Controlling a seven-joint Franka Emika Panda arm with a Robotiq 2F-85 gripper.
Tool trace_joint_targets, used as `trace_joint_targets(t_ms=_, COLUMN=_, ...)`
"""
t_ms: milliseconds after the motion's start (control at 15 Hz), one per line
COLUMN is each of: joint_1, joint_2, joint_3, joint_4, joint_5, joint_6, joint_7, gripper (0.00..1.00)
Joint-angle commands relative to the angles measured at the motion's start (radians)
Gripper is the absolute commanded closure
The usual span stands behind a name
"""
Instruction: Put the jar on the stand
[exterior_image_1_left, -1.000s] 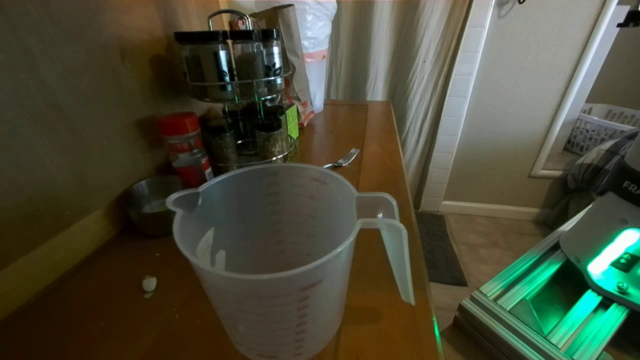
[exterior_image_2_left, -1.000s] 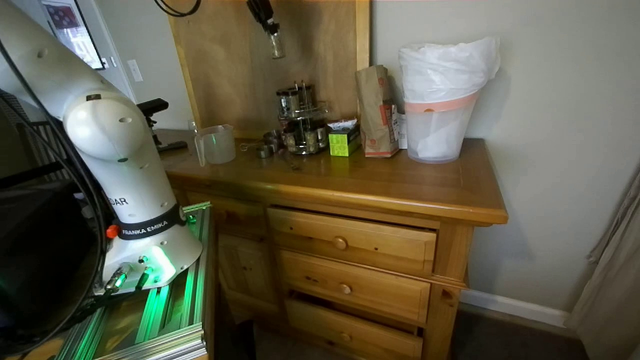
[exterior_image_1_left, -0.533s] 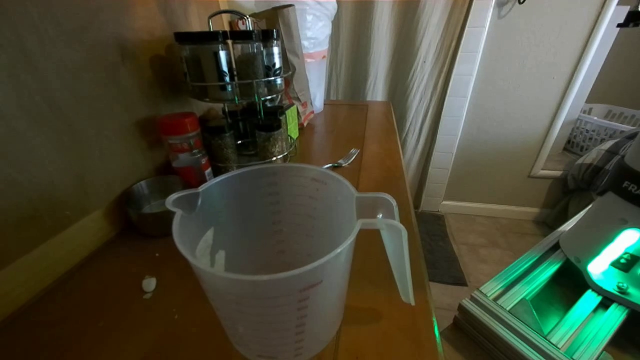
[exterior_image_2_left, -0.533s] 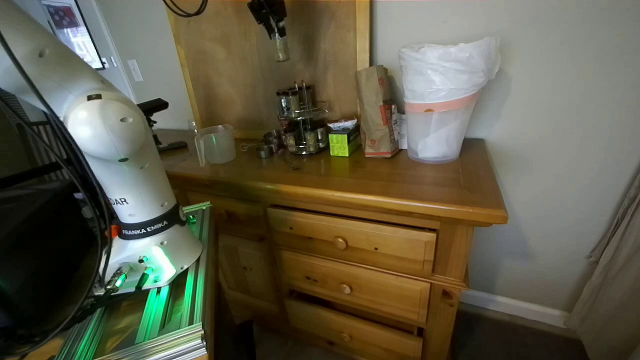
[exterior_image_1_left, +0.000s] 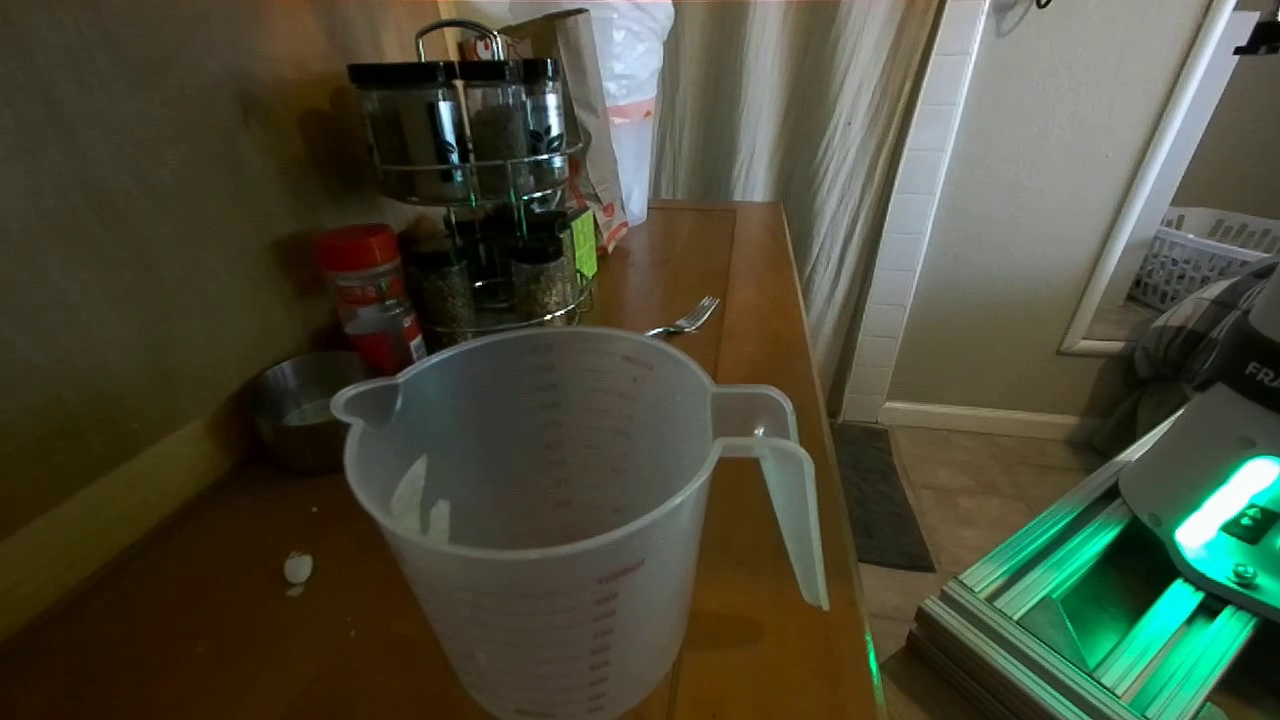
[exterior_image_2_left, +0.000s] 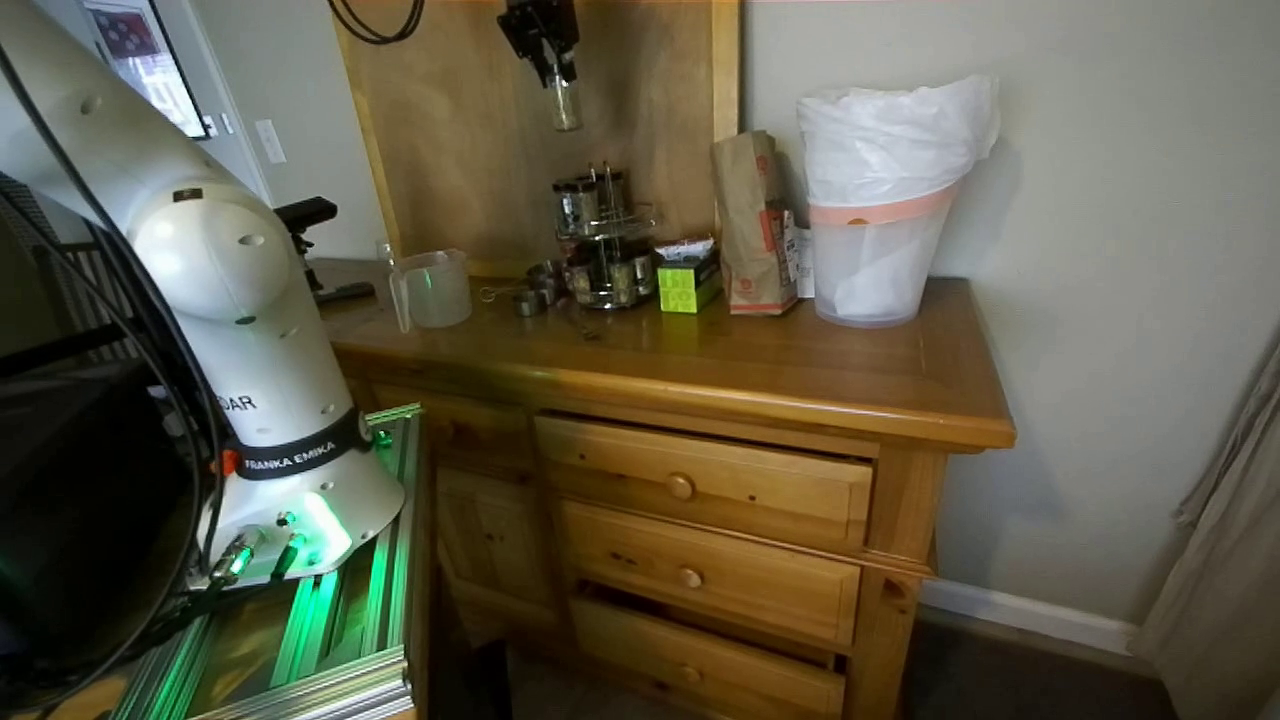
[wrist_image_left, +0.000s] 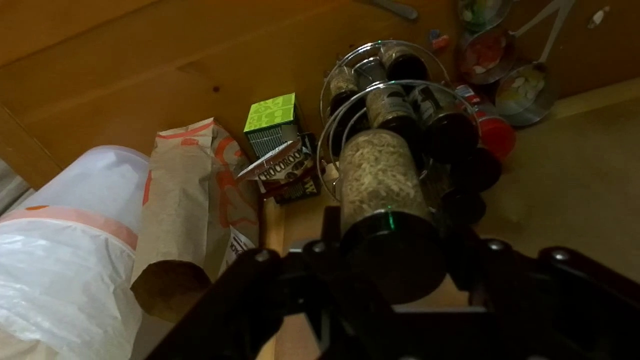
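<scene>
Since its lid (wrist_image_left: 392, 260) is the part held, the jar (exterior_image_2_left: 565, 106) hangs roughly upright, higher than the stand (exterior_image_1_left: 458, 23) and not touching it; can't tell if it's straight over. Gripper (exterior_image_2_left: 560, 80) is clenched on that lid, jaws on either side. Handling, my guess: light, rigid, smooth-walled so slippery; glass or plastic can't tell, treat as breakable. Lid makes a good hold, leaving the base free for the stand, though twisting might unscrew it. A knock could chip it.

Containers: jar looks mostly full, pale yellowish flakes (wrist_image_left: 382, 167). Stand carries dark-lidded jars (exterior_image_1_left: 405, 130) on two tiers, some with dry speckled stuff; upper tier seems to have room on the side toward the green box (wrist_image_left: 272, 112). That box is near the stand, printed packet (wrist_image_left: 282, 167) at its top. Past it from the stand, paper bag (wrist_image_left: 177, 205), contents hidden; farther from the stand, bin (exterior_image_2_left: 880, 255) with white liner (exterior_image_2_left: 890, 140). Opposite side of the stand: red-capped jar (exterior_image_1_left: 370, 300) just beside it, contents unclear; metal cups (exterior_image_1_left: 305, 440) near, with red, green and pale bits (wrist_image_left: 484, 55) in the wrist view; measuring jug (exterior_image_1_left: 560, 630) well apart, whitish patches I can't identify.
</scene>
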Motion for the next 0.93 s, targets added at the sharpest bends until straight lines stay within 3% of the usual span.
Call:
trace_joint_targets(t_ms=0, joint_1=0.001, joint_2=0.060, joint_3=-0.027, joint_4=-0.022, joint_5=0.007, joint_6=0.057, joint_7=-0.136, gripper=0.76)
trace_joint_targets(t_ms=333, joint_1=-0.029, joint_2=0.100, joint_3=-0.072, joint_4=-0.066, joint_5=0.000, joint_6=0.061, joint_7=-0.220, gripper=0.76)
trace_joint_targets(t_ms=400, joint_1=-0.023, joint_2=0.103, joint_3=-0.054, joint_4=-0.052, joint_5=0.006, joint_6=0.055, joint_7=-0.189, gripper=0.51)
trace_joint_targets(t_ms=533, joint_1=-0.032, joint_2=0.111, joint_3=-0.067, joint_4=-0.061, joint_5=0.006, joint_6=0.055, joint_7=-0.205, gripper=0.51)
trace_joint_targets(t_ms=600, joint_1=-0.033, joint_2=0.112, joint_3=-0.068, joint_4=-0.061, joint_5=0.006, joint_6=0.055, joint_7=-0.206, gripper=0.76)
trace_joint_targets(t_ms=867, joint_1=0.027, joint_2=0.168, joint_3=-0.091, joint_4=-0.094, joint_5=0.083, joint_6=0.251, joint_7=-0.412, gripper=0.76)
